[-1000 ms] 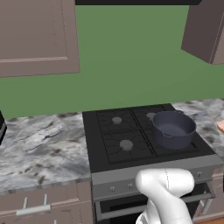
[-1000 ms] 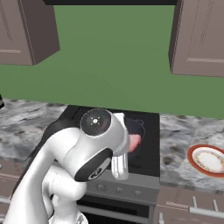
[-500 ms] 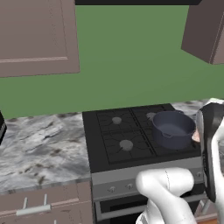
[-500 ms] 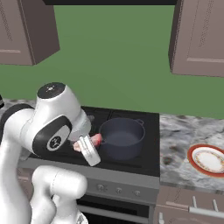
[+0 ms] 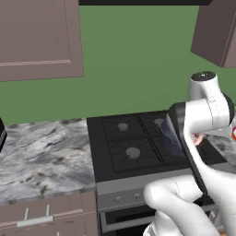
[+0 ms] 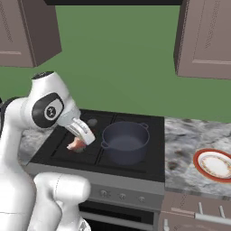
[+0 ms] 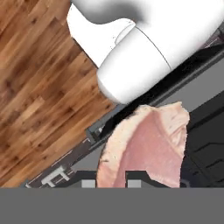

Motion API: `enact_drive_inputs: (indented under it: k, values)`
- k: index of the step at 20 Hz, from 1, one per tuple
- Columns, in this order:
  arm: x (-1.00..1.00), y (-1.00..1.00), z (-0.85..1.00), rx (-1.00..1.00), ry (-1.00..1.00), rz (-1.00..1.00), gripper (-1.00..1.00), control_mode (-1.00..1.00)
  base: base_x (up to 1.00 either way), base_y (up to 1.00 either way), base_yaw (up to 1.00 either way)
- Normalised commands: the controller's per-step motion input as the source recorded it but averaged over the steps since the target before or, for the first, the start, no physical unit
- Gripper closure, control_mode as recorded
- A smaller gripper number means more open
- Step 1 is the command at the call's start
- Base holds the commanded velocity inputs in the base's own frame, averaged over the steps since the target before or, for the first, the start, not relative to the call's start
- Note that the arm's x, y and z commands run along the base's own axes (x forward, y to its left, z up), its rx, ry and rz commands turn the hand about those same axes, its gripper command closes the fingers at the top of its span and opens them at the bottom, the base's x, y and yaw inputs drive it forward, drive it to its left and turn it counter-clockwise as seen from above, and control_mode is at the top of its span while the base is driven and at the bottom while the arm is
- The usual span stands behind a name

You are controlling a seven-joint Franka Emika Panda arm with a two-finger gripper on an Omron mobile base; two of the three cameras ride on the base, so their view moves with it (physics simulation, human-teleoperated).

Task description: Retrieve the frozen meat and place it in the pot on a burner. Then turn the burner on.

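While our gripper [image 6: 77,145] hangs clenched on the meat [image 6: 76,145] above the stove's [image 6: 54,153] front left grate, open room lies between it and the one pot [image 6: 125,141] just to its right. We count one plate [image 6: 215,164] on the counter [image 6: 185,140]. Our arm hides most of the pot from the left.

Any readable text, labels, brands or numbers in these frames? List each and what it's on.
None: no readable words, numbers or brand marks in any view.
Black gas stove: the front knobs carry no legible markings; too small to tell.
Round dark blue-grey metal pot: plain.
Red-rimmed white plate: a decorative ring, no lettering.
Pinkish frozen meat strip in the shut gripper: no label.
Brown wall cabinets: unmarked.
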Motion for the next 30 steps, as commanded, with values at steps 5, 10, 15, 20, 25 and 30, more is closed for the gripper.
enact_drive_inputs:
  k: [5,10,15,20,25,30]
  values:
    - [0.85,0.0,0.09,0.0,0.36,0.18,1.0,-1.0,0.0,0.0,0.0]
    - [0.68,-0.03,0.07,0.01,0.23,0.15,1.0,-1.0,0.0,0.0,0.0]
    - [0.54,-0.26,-0.18,0.17,0.05,0.02,1.0,-1.0,0.0,0.0,0.0]
    - [0.46,-0.17,-0.23,0.18,0.0,0.0,1.0,-1.0,0.0,0.0,0.0]
    - [0.29,-0.18,-0.27,0.05,0.0,0.0,1.0,-1.0,0.0,0.0,0.0]
    - [0.0,-0.09,-0.11,0.0,0.0,0.0,1.0,-1.0,0.0,0.0,0.0]
